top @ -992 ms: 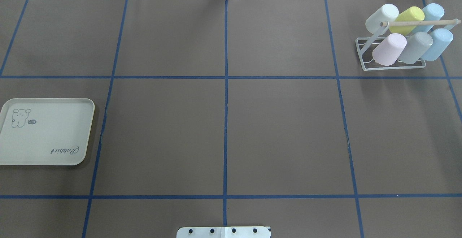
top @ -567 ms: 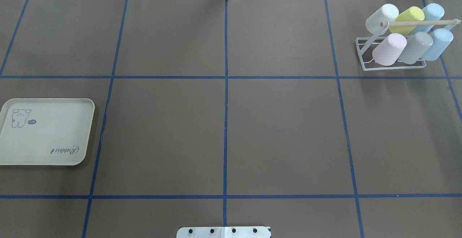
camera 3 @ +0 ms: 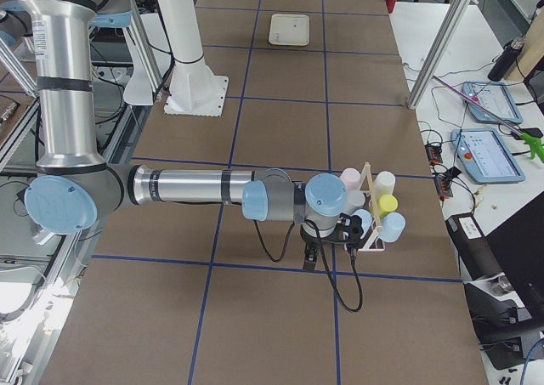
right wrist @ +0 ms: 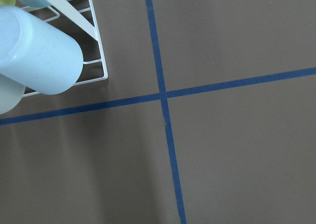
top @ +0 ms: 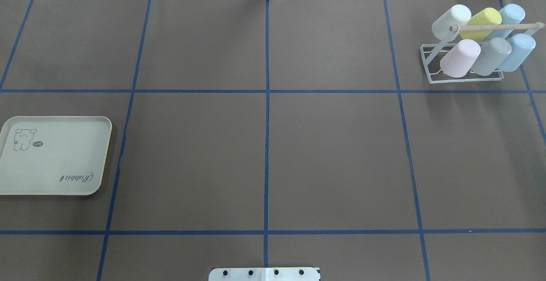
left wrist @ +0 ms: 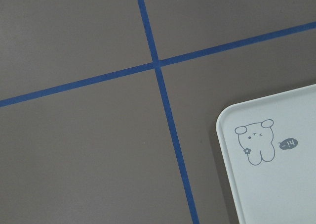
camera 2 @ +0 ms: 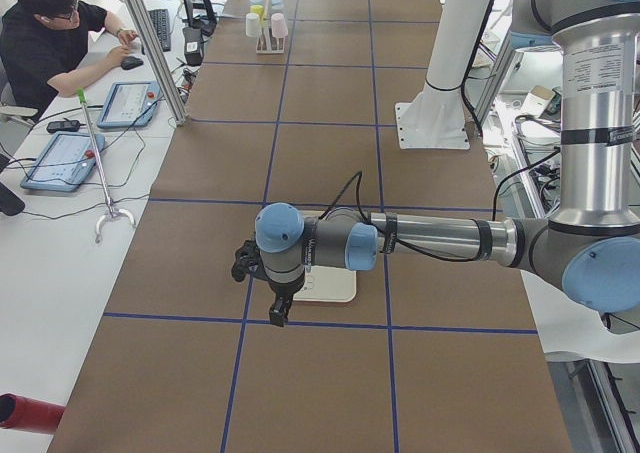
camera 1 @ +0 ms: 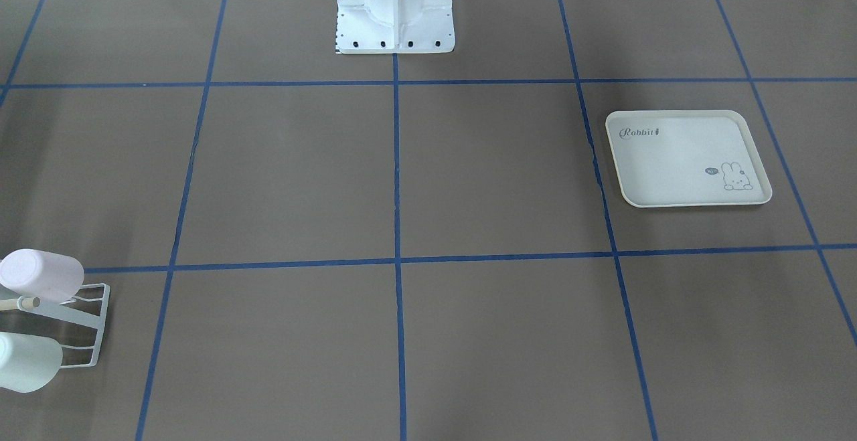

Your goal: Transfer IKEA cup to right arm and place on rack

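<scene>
The white wire rack (top: 465, 79) with its wooden rod stands at the far right of the table and holds several pastel IKEA cups, among them a pink one (top: 460, 58) and a yellow one (top: 483, 23). No arm shows in the overhead or front views. In the right side view the right arm (camera 3: 187, 185) reaches across the table, and my right gripper (camera 3: 311, 256) hangs just beside the rack (camera 3: 367, 189). My left gripper (camera 2: 279, 311) hovers by the tray (camera 2: 325, 288) in the left side view. Both are open. Neither wrist view shows fingers.
The cream rabbit-print tray (top: 55, 157) lies bare at the table's left edge. Blue tape lines grid the brown table. The robot's white base (camera 1: 395, 6) stands mid-table on its own side. A person sits at a desk (camera 2: 45, 43) beyond the table.
</scene>
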